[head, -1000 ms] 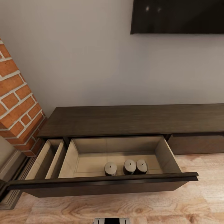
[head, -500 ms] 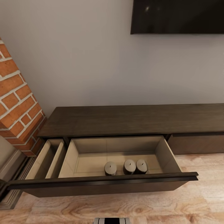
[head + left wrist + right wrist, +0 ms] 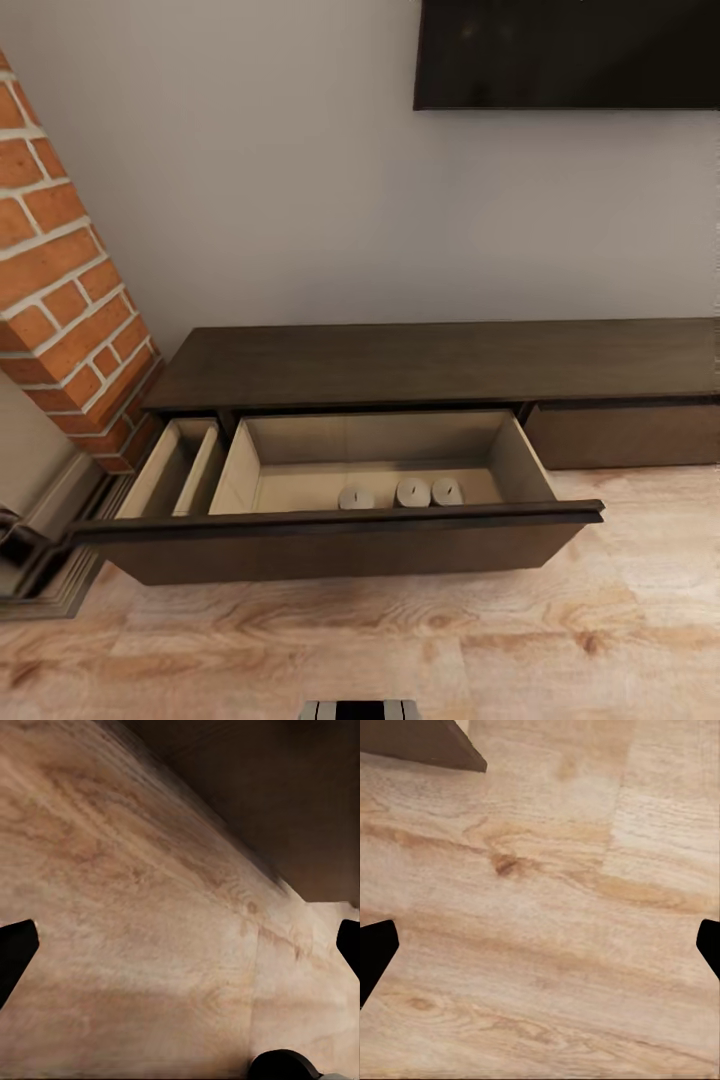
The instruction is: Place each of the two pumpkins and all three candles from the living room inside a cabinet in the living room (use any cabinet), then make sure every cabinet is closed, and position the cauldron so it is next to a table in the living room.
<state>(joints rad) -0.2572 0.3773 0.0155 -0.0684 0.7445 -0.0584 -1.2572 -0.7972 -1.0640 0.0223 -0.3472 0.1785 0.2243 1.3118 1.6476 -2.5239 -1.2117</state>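
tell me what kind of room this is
Most likely a living room: a dark screen hangs on the wall above a long low cabinet, a brick fireplace stands beside it, and the floor is pale wood.

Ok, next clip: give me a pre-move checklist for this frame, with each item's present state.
1. Three candles inside the cabinet: ok, all three stand in the open drawer.
2. Pumpkins stowed: cannot tell; the drawer's visible floor holds no pumpkin, and its front hides the nearest part.
3. Every cabinet closed: not ok, the wide drawer is pulled out.
4. Left gripper free: ok, fingers wide apart over bare wood floor.
5. Right gripper free: ok, open, nothing between its fingers.
6. Cauldron beside the table: cannot tell.
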